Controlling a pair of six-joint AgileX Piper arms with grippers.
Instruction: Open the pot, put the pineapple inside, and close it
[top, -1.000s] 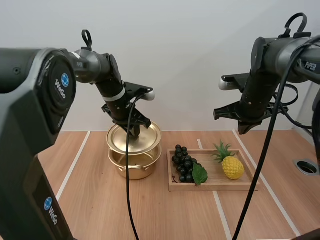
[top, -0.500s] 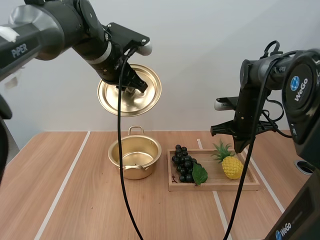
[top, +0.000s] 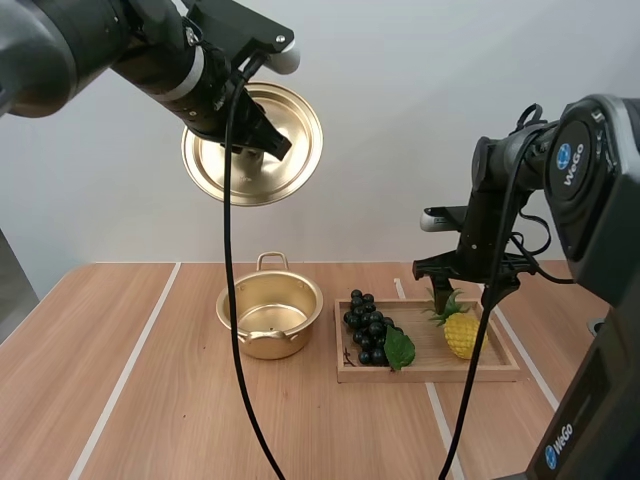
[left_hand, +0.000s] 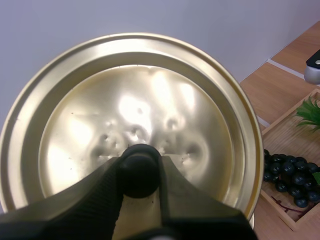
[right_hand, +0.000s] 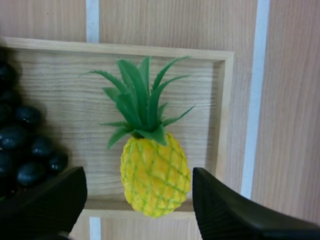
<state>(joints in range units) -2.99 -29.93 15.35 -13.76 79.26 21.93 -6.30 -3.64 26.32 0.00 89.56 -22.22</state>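
The golden pot (top: 270, 315) stands open on the table. Its lid (top: 255, 145) hangs high above it, tilted, with my left gripper (top: 262, 140) shut on the black knob (left_hand: 137, 167) at the middle of the lid (left_hand: 125, 110). The yellow pineapple (top: 461, 333) lies at the right end of the wooden tray (top: 430, 371). My right gripper (top: 464, 288) hovers just over its leaves, open. In the right wrist view the pineapple (right_hand: 155, 175) lies between the two spread fingers (right_hand: 227, 210) of the gripper (right_hand: 136, 176), which do not touch it.
A bunch of dark grapes (top: 368, 335) with a green leaf fills the left end of the tray, next to the pot. Bare wood with white stripes stretches to the left of the pot and in front of the tray.
My left arm has lifted the lid from the pot to high above it. My right arm has come down over the pineapple and its fingers have spread apart.
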